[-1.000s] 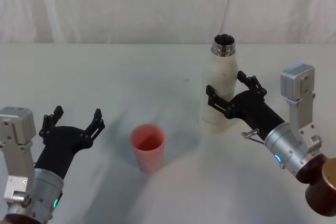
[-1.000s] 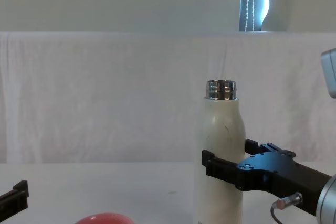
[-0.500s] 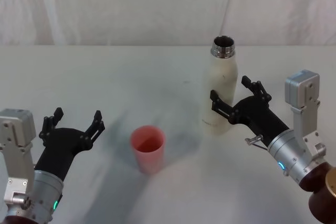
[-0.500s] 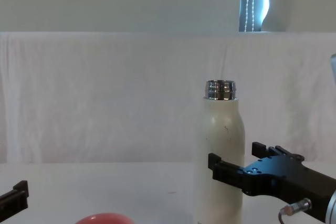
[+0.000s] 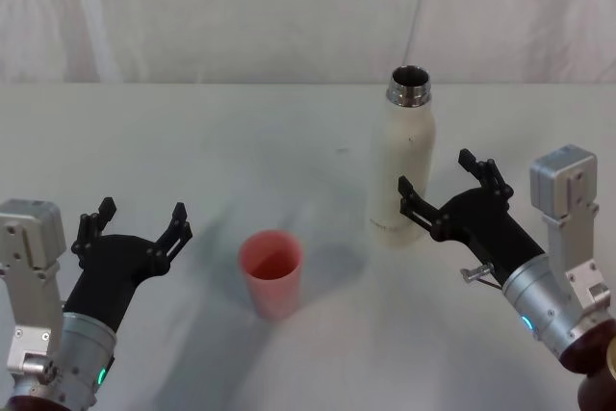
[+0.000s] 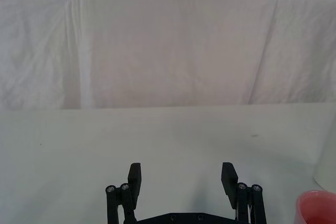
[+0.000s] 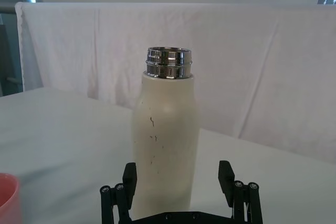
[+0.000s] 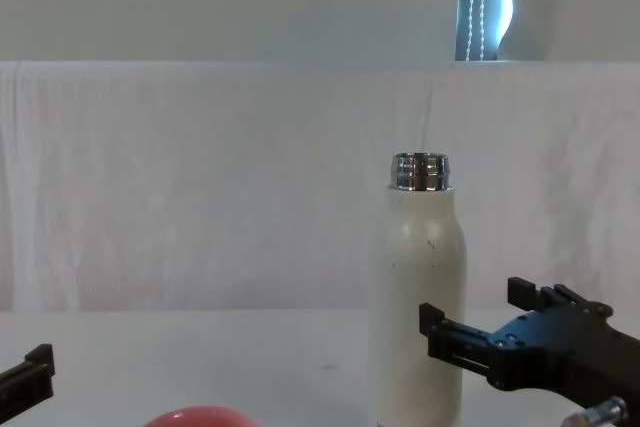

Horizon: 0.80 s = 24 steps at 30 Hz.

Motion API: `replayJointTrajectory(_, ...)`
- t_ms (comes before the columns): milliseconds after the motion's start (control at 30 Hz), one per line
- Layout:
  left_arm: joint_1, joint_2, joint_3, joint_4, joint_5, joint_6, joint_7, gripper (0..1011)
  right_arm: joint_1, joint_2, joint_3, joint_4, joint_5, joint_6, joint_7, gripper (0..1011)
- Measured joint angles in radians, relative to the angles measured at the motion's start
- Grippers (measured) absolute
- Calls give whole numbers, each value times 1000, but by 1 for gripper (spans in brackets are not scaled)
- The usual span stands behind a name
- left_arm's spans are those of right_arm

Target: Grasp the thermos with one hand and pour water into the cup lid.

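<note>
We start with the worktop [image 5: 192, 141], a broad white surface under a draped cloth [image 5: 241, 16]. On it the thermos [image 5: 406, 163] stands upright right of centre, its steel neck open, and it is tall and narrow-footed, so we judge it the thing most likely to go wrong: a finger brushing its side off-centre could tip it, and with no cap on, water would run out across the worktop. A grasp taken low on the body could also let it swing when tilted to pour.

Our right end effector [image 5: 445, 192] sits just beside the thermos on its near right side, spread wide and holding nothing, with the arm angled in from the lower right. In the right wrist view, its fingers [image 7: 129, 176] frame the bottle's lower body without closing on it.

Our left end effector [image 5: 135, 223] hangs wide and empty at the near left.

The cup lid [image 5: 271, 270] stands mouth-up between the two end effectors, well apart from the thermos; a hasty pour could miss its small mouth.
</note>
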Motion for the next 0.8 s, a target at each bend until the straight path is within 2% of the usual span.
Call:
replayJointTrajectory(267,0,0,0,0,0,0,0,1001,-54,3,16,-57,-29,-1,-22,1002)
replayJointTrajectory(433,0,0,0,0,0,0,0,1001,-101,-1,30,-91,-68,-14,-53,1002)
replayJointTrajectory(800,0,0,0,0,0,0,0,1001,-160,-24,53,-105,-107,-46,-78,1002)
